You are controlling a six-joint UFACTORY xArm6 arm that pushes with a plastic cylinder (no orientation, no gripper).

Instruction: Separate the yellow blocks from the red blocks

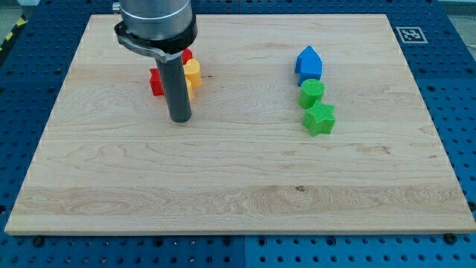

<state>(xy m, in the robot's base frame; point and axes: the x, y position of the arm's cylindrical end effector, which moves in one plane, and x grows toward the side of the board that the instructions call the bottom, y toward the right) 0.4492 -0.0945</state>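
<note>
My tip [181, 118] rests on the wooden board [238, 186] at the view's upper left. Right behind the rod sits a tight cluster of blocks: a red block [156, 82] to the rod's left, a yellow block [193, 74] to its right with more yellow [190, 92] just below it, and a bit of another red block [187, 55] above the yellow. The rod hides the middle of this cluster, so the shapes cannot be made out. The tip is just below the cluster, toward the view's bottom.
A blue triangle and a blue cube touching it sit at the view's upper right. A green round block [312, 92] and a green star-like block [320, 118] lie in a column below them. A fiducial marker [409, 34] is at the board's top right corner.
</note>
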